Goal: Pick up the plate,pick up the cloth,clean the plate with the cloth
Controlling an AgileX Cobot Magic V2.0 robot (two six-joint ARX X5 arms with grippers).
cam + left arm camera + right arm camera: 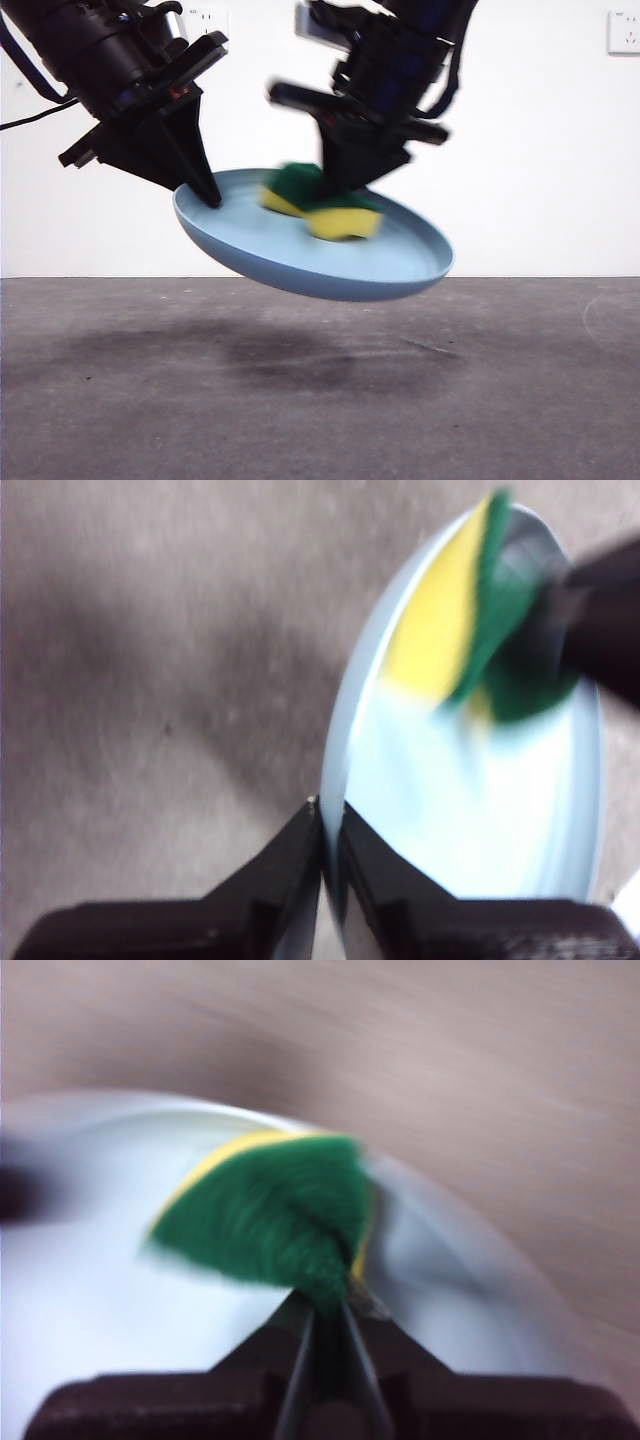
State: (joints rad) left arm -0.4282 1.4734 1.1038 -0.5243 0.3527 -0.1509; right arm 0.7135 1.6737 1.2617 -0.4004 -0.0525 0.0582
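The light-blue plate (330,262) hangs tilted above the table, its left rim pinched by my left gripper (205,190), which is shut on it. The left wrist view shows those jaws clamped on the plate's rim (335,780). The cloth (325,205), a yellow sponge with a green scouring face, rests on the plate's inner surface. My right gripper (345,185) is shut on the cloth from above. In the right wrist view the green face of the cloth (270,1220) is squeezed between the jaws, blurred by motion, over the plate (90,1290).
The grey table (320,400) lies below with the plate's shadow on it. A white wall stands behind, with a socket (622,32) at the upper right.
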